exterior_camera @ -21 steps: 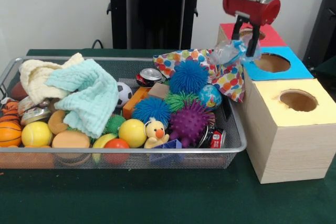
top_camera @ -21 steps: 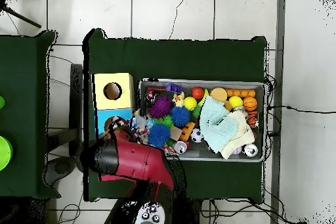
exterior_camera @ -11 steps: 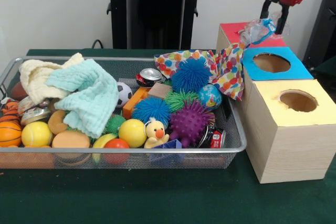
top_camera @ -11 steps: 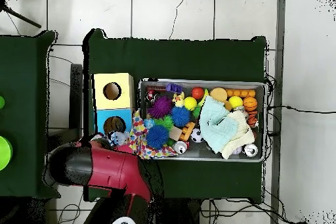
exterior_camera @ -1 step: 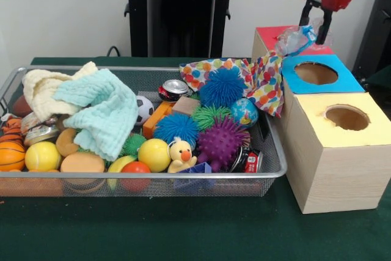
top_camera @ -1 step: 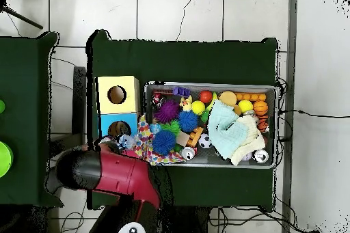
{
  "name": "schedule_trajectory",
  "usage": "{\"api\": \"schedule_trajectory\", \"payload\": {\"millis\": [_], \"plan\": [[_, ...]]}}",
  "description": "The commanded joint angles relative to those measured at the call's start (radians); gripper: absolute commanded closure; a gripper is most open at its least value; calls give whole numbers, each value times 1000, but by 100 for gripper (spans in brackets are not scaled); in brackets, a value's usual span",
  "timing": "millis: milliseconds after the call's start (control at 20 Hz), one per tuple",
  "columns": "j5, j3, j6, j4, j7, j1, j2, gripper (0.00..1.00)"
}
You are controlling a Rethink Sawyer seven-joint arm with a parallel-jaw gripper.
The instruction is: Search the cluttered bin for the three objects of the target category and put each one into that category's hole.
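Claw [exterior_camera @ -1 step: 312, 24] at upper right pinched a crumpled clear bottle [exterior_camera @ -1 step: 297, 38] above the red box [exterior_camera @ -1 step: 272, 33], apparently poised to drop it in that hole.

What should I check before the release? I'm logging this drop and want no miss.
1. End effector holds the crumpled plastic bottle: ok.
2. Bottle over the red box: ok.
3. Bottle centred on the red box's hole: cannot tell, hole is hidden.
4. Polka-dot cloth clear of the boxes: not ok, it drapes against them.
5. Blue box hole unobstructed: ok.
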Motion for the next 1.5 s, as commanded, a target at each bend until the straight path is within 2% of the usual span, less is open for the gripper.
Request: {"api": "schedule_trajectory", "payload": {"millis": [50, 550, 850, 1050, 1500], "plan": [[59, 89, -238, 48, 238, -67, 149, 100], [174, 37, -237, 29, 301, 28, 210, 100], [264, -40, -134, -29, 365, 125, 246, 100], [315, -33, -120, -41, 379, 139, 257, 100], [387, -111, -62, -139, 459, 221, 358, 100]]}}
